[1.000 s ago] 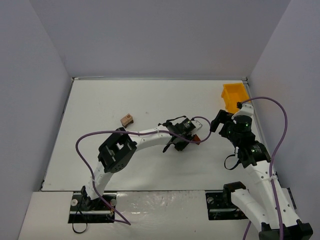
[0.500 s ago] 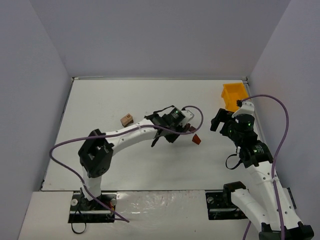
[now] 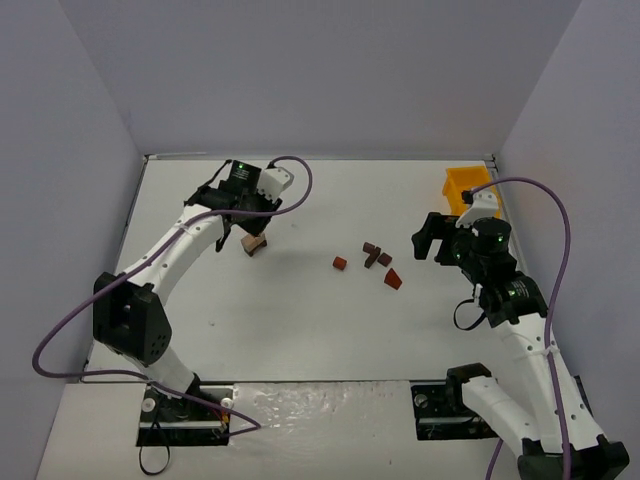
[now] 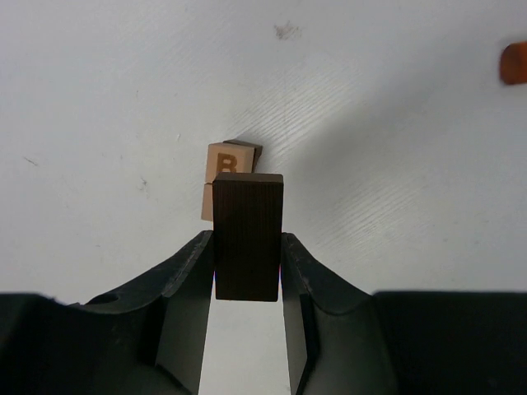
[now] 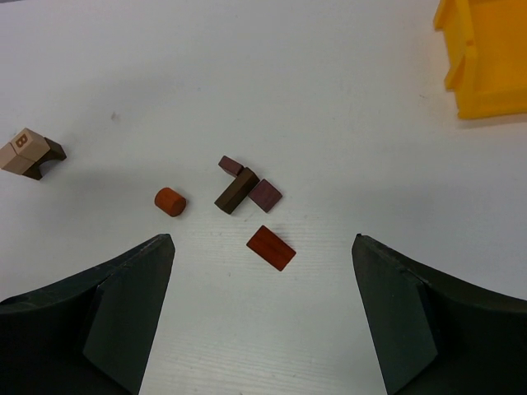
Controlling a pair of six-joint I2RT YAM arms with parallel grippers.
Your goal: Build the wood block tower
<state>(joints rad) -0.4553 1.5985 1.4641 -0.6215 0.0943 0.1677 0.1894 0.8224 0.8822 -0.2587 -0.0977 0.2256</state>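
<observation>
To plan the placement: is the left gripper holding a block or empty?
Holding: the left gripper is shut on a dark brown block, clamped on both sides.

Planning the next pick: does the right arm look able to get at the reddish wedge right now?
Probably yes. The right claw is open and empty, and the reddish wedge lies just ahead of it, apart from the other loose pieces, with nothing between them.

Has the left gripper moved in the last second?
Yes: the left gripper, holding a dark block, swung left from the loose blocks to the tan blocks.
</observation>
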